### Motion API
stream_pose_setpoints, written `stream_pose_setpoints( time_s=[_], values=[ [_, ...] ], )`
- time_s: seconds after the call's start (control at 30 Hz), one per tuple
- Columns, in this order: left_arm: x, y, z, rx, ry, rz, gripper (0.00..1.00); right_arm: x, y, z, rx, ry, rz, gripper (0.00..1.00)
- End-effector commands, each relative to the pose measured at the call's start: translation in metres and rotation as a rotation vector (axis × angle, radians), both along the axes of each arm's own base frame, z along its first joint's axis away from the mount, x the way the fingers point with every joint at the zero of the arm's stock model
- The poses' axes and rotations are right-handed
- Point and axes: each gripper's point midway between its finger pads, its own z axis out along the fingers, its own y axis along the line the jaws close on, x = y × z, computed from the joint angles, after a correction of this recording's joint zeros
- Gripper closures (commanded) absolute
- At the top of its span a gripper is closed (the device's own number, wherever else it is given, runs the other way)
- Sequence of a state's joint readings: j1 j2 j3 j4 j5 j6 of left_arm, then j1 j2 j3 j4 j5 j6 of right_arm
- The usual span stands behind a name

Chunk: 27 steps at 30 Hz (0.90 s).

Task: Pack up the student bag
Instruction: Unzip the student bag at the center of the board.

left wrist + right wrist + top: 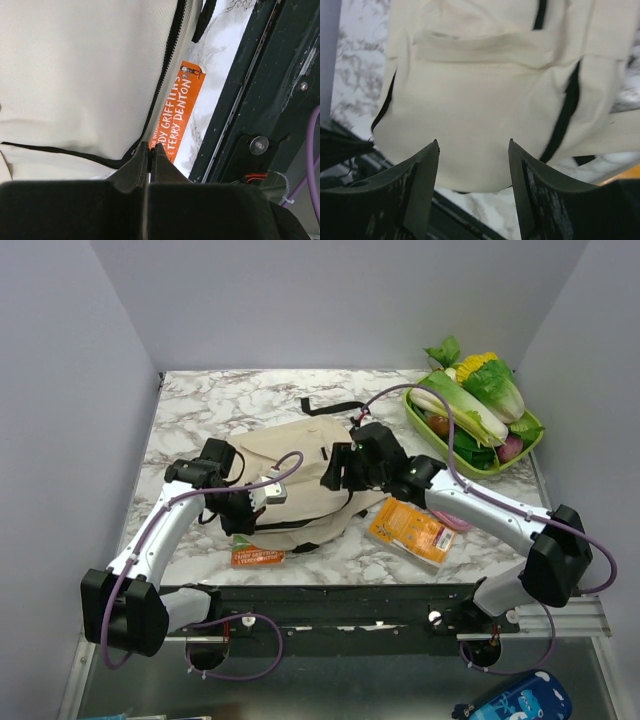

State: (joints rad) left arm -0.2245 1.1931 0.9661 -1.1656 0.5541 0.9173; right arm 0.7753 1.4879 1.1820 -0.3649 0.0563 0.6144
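Observation:
The student bag (300, 462) lies flat mid-table, cream fabric with black zipper trim and straps. My left gripper (242, 520) is at its near left edge. In the left wrist view the gripper (150, 148) is shut, its tips pinching the bag's (80, 75) black zipper line. My right gripper (336, 472) hovers over the bag's right half. It is open and empty in the right wrist view (473, 150), with the bag (485, 100) below. An orange book (258, 557) lies partly under the bag's near edge and also shows in the left wrist view (179, 107).
A second orange book (410, 530) lies right of the bag on something pink (458, 523). A green tray (530, 435) of toy vegetables stands at the back right. A black strap (335, 407) trails behind the bag. The black mounting rail (350, 605) runs along the near edge.

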Motion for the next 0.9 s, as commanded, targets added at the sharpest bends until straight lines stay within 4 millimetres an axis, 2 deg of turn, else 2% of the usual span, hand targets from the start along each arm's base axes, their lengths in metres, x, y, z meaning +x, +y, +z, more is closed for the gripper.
stream_pose_setpoints(
  time_s=[0.0, 0.1, 0.23, 0.4, 0.43, 0.47, 0.5, 0.57, 0.6, 0.63, 0.67, 0.7, 0.73, 0.8, 0.87],
  values=[
    [0.008, -0.007, 0.009, -0.047, -0.029, 0.010, 1.00, -0.045, 0.036, -0.010, 0.099, 0.099, 0.095, 0.34],
    [0.008, -0.007, 0.010, -0.046, -0.031, 0.009, 1.00, -0.065, 0.045, -0.027, 0.104, 0.170, 0.112, 0.32],
    [0.006, -0.006, 0.009, -0.046, -0.041, 0.007, 1.00, -0.080, 0.048, -0.047, 0.074, 0.234, 0.100, 0.27],
    [0.005, -0.003, 0.005, -0.033, -0.048, 0.013, 1.00, -0.078, 0.047, -0.060, 0.065, 0.261, 0.054, 0.23],
    [0.007, -0.004, 0.006, -0.034, -0.059, 0.013, 0.96, -0.079, 0.048, -0.061, 0.065, 0.267, 0.053, 0.23],
    [0.008, -0.003, 0.007, -0.033, -0.063, 0.014, 0.91, -0.079, 0.049, -0.060, 0.067, 0.269, 0.055, 0.23],
    [0.010, -0.004, 0.011, -0.036, -0.075, 0.022, 0.77, -0.080, 0.049, -0.056, 0.071, 0.261, 0.059, 0.23],
    [0.016, -0.008, 0.021, -0.058, -0.109, 0.028, 0.70, -0.079, 0.044, -0.051, 0.072, 0.241, 0.047, 0.23],
    [0.021, -0.011, 0.031, -0.077, -0.131, 0.026, 0.60, -0.080, 0.042, -0.049, 0.075, 0.240, 0.044, 0.23],
    [0.023, -0.014, 0.037, -0.093, -0.137, 0.037, 0.54, -0.079, 0.040, -0.044, 0.082, 0.227, 0.033, 0.23],
    [0.024, -0.018, 0.042, -0.102, -0.142, 0.031, 0.42, -0.075, 0.036, -0.043, 0.076, 0.210, 0.012, 0.23],
    [0.028, -0.023, 0.050, -0.116, -0.161, 0.027, 0.15, -0.075, 0.036, -0.041, 0.079, 0.205, 0.010, 0.22],
    [0.028, -0.028, 0.054, -0.129, -0.163, 0.026, 0.01, -0.074, 0.036, -0.038, 0.083, 0.197, 0.009, 0.22],
    [0.024, -0.042, 0.057, -0.142, -0.173, -0.012, 0.01, -0.072, 0.036, -0.033, 0.086, 0.184, 0.004, 0.22],
    [0.028, -0.055, 0.058, -0.145, -0.196, 0.004, 0.01, -0.070, 0.033, -0.026, 0.095, 0.161, -0.009, 0.22]
  ],
)
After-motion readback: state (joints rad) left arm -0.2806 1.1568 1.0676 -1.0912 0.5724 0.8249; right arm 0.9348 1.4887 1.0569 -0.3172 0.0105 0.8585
